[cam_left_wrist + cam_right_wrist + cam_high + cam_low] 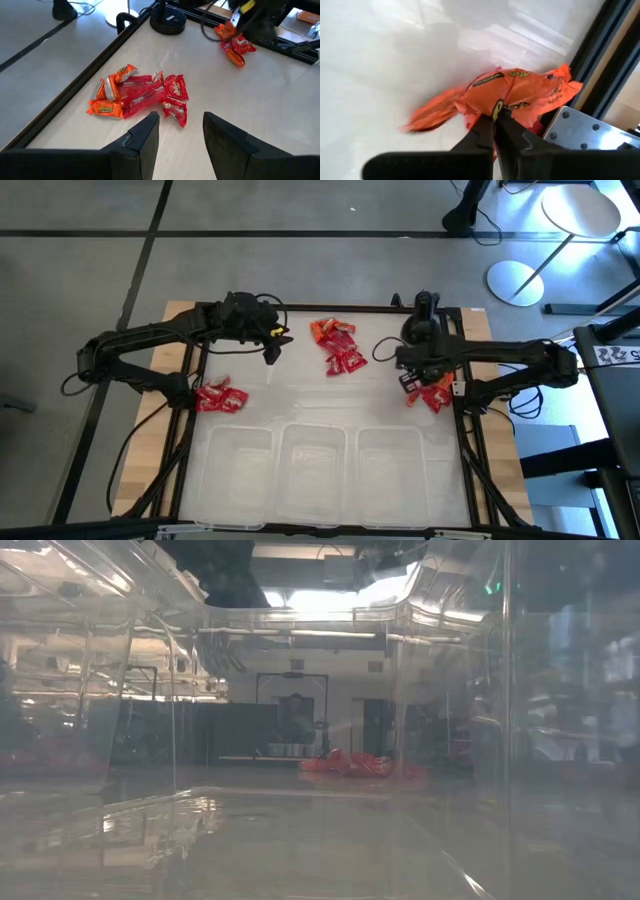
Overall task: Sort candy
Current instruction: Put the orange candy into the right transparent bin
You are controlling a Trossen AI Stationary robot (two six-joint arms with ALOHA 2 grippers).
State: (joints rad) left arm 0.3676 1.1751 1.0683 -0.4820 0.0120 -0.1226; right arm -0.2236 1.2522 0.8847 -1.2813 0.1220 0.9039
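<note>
Candy lies in three heaps on the white table. Orange and red packets (140, 92) lie at the far middle (335, 345). Red packets (220, 395) lie at the left. Red and orange ones (432, 395) lie at the right. My left gripper (180, 132) stands open above the table, just short of the middle heap (272, 355). My right gripper (408, 383) points down over the right heap, shut on an orange packet (520, 95). My right gripper pinches the orange packet by a spot on its wrapper face (496, 109), between the two fingertips. The fingers come from above, pointing down. The packet spreads out beyond the fingertips, over a red packet. I cannot tell whether it is clear of the heap.
Three clear plastic bins (313, 460) stand side by side along the near edge, and the low view looks through their walls (300, 690). A black frame rail (605, 55) runs close beside the right heap. The white table (300, 395) lies between the heaps.
</note>
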